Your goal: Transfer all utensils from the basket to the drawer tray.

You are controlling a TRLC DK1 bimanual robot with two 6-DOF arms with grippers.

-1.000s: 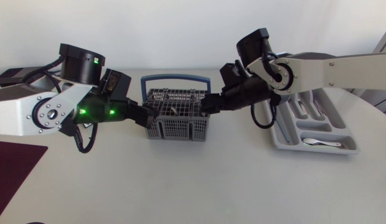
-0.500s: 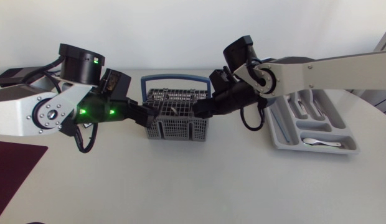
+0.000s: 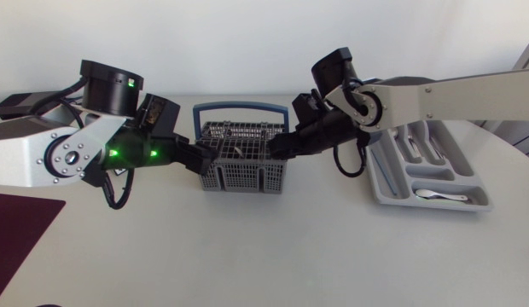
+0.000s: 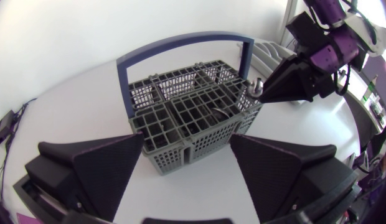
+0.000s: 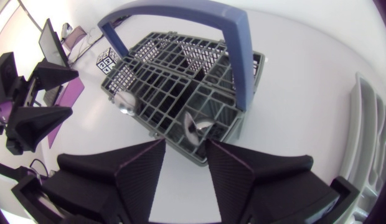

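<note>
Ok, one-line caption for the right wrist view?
Right gripper, open, just short of a utensil in a corner of the grey basket; blue handle beyond.

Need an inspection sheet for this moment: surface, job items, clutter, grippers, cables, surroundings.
Surface: white table, with a maroon mat at its left front.
Job's things: grey basket with a blue handle, holding a corner spoon and a second spoon. The drawer tray holds a tray spoon plus other utensils.
Clutter: black box at the far left; patterned cube left of the basket.
Grippers: left gripper is open, facing the basket's corner. The right gripper is at the corner spoon, grip unclear.
Cables: black cable loops hang under both arms.
Surroundings: grey panel at the far right; a screen and other items beyond the table.
</note>
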